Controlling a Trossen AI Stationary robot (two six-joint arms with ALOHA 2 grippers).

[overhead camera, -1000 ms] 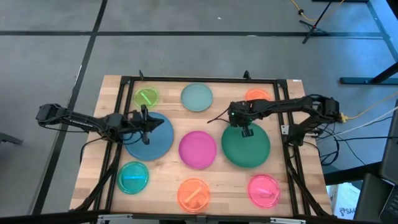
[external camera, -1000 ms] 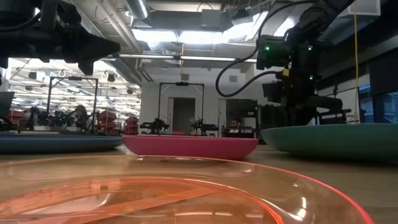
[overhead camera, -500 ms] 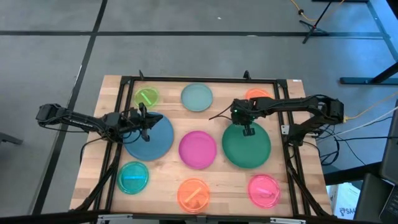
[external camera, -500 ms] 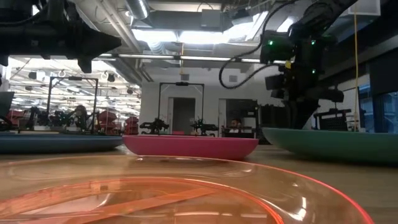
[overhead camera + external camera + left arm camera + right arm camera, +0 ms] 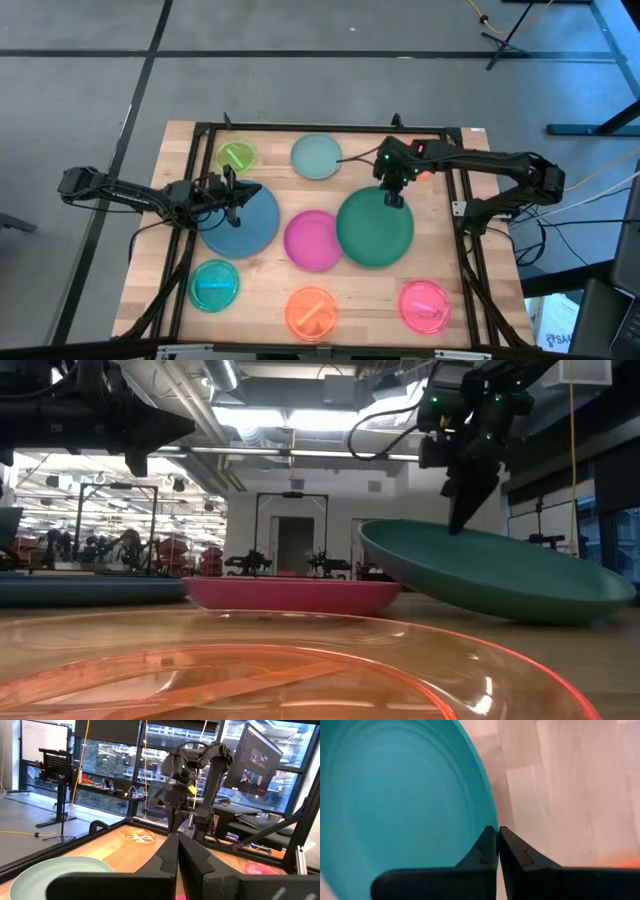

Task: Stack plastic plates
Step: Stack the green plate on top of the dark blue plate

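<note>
Lifted since a moment ago, the large dark green round plastic plate (image 5: 374,228) has slid toward the big magenta plastic plate (image 5: 311,240); its far rim is raised and its near edge seems to rest on the wooden table (image 5: 262,294). The right gripper (image 5: 393,195) pinches that raised rim. The left gripper (image 5: 246,190), fingers pressed together, hovers over the large blue plate (image 5: 243,224).
</note>
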